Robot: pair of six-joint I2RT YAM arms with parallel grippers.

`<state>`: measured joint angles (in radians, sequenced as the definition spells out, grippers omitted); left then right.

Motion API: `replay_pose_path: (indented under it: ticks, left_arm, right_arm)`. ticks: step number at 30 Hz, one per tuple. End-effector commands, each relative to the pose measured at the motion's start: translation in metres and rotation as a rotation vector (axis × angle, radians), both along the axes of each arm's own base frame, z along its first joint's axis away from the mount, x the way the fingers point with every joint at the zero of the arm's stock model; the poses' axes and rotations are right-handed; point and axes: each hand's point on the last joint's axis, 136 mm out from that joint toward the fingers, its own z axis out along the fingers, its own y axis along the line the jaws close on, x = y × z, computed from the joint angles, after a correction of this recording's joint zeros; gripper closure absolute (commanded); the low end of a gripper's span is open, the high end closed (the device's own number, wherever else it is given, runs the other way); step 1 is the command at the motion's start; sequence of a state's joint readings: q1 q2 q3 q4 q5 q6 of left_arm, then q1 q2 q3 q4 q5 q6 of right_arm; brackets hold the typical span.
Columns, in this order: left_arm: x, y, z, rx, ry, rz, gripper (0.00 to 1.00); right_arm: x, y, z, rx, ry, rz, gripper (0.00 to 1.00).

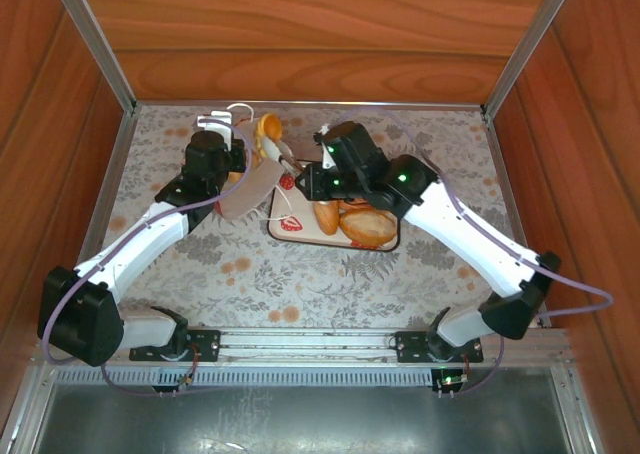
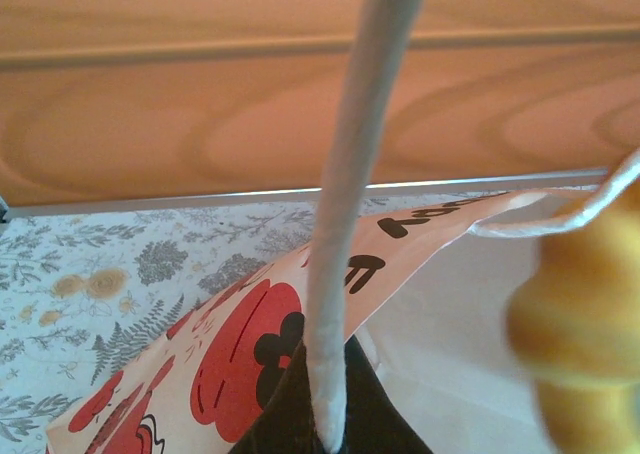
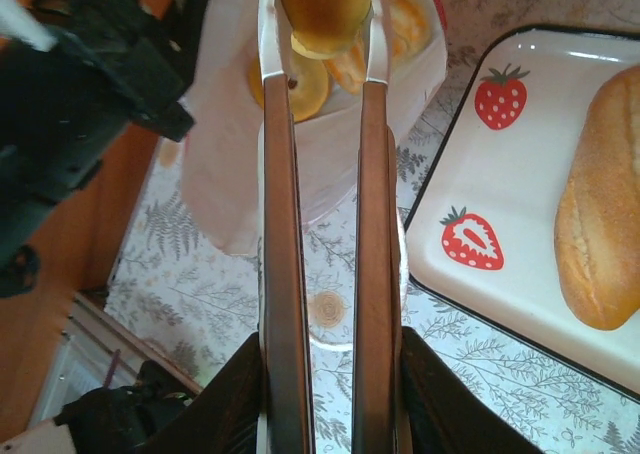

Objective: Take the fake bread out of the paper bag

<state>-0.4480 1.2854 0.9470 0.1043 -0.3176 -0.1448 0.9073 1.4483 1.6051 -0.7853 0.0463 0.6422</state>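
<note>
Fake bread, small golden-brown and orange toy pastries, is split between two places in the top view. An oval golden loaf (image 1: 368, 224), a narrower long roll (image 1: 326, 216) and an orange-brown piece behind them lie on the flat white strawberry-print tray (image 1: 305, 232) in the middle of the floral-covered table (image 1: 250, 264). An orange bun (image 1: 268, 126) sits at the far-facing mouth of the small white paper bag with red strawberry print (image 1: 245, 189), which lies tilted just left of the tray. In the left wrist view, the left fingers (image 2: 290, 424) are closed on the bag's white cord handle (image 2: 345, 224), which rises straight from them. The red-printed bag wall spreads below, and a blurred golden bun (image 2: 585, 344) shows at the right edge. In the right wrist view, the right fingers (image 3: 280, 224) are closed on a rounded golden-orange roll (image 3: 322, 14) at their tips, right at the bag's mouth. Behind it, inside the bag, are a yellow roll (image 3: 300, 86) and at least one orange piece (image 3: 405, 29). The tray with the loaf on it is to the right. My reading is that the task is about midway. At least three pieces are out on the tray, and one is in the grip but not yet clear of the bag. A few more remain inside to be taken out one by one.
</note>
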Motion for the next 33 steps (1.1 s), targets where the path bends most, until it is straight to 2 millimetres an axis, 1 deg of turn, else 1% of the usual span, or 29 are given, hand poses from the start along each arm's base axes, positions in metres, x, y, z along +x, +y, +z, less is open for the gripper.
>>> replay_pose_path:
  ticks: [1,6,10,15,18,21,26,30,33]
  left_arm:
    - [0.002,-0.001,0.009,0.009,-0.015,0.007,1.0]
    - [0.002,0.0,0.009,0.011,-0.016,0.01,1.0]
    - [0.001,0.002,0.008,0.015,-0.017,0.019,1.0]
    - [-0.001,0.005,0.011,0.02,-0.024,0.028,1.0]
    - [-0.002,0.008,0.012,0.028,-0.029,0.04,1.0]
    - [-0.003,0.012,0.015,0.04,-0.039,0.058,1.0]
    - [-0.006,0.023,0.019,0.085,-0.055,0.101,1.0]
    - [-0.008,0.034,0.025,0.104,-0.069,0.134,1.0]
    - [-0.01,0.04,0.024,0.103,-0.069,0.146,1.0]
  right_arm:
    - [-0.002,-0.017,0.029,0.068,-0.063,-0.041,0.7]
    - [-0.01,-0.05,0.045,0.06,-0.119,-0.108,0.69]
    - [-0.013,-0.074,0.052,0.037,-0.156,-0.165,0.68]
    - [-0.015,-0.093,0.05,-0.004,-0.158,-0.215,0.68]
    - [-0.014,-0.099,0.043,-0.037,-0.141,-0.236,0.67]
    - [-0.013,-0.099,0.03,-0.075,-0.098,-0.239,0.67]
    - [-0.012,-0.086,-0.003,-0.148,0.008,-0.208,0.67]
    - [-0.012,-0.064,-0.031,-0.171,0.1,-0.149,0.68]
    - [-0.012,-0.044,-0.05,-0.171,0.169,-0.099,0.68]
